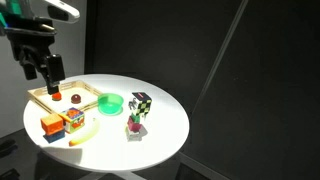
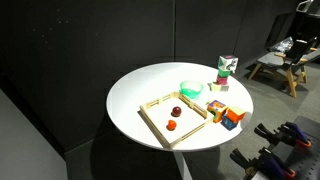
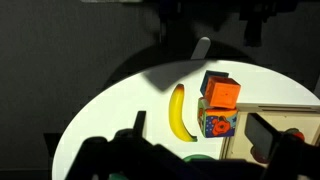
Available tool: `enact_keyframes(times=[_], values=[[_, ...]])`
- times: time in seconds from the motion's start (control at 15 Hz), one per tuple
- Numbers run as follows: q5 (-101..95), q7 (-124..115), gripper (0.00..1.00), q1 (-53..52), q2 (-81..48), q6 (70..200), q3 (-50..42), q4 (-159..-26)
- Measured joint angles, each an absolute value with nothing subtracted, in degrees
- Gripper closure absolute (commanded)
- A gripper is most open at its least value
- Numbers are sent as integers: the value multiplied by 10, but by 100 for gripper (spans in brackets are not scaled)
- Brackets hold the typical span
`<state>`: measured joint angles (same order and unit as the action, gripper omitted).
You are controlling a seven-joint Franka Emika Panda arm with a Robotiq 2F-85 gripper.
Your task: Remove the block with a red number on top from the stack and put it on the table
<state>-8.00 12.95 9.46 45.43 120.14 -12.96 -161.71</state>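
The stack stands on the round white table (image 1: 165, 135) right of centre. Its top cube is the black, white and green block (image 1: 141, 102), resting on a green cube (image 1: 135, 124). Both exterior views show the stack, with the top block (image 2: 227, 66) over the green cube (image 2: 220, 86). I cannot make out the red number. My gripper (image 1: 50, 76) hangs open and empty high over the table's edge by the banana and cubes, far from the stack. In the wrist view its dark fingers (image 3: 200, 130) frame the orange and blue cubes. The stack is out of the wrist view.
A shallow wooden tray (image 1: 40, 96) holds two small red items. A green bowl (image 1: 111, 102) sits between tray and stack. Orange and blue cubes (image 3: 218, 108) and a banana (image 3: 179, 112) lie by the tray's end.
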Motion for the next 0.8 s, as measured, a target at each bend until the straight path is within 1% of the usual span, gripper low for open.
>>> enact_keyframes(times=[0.8], values=[[-78, 129, 0, 95, 437, 1204, -129, -1604]])
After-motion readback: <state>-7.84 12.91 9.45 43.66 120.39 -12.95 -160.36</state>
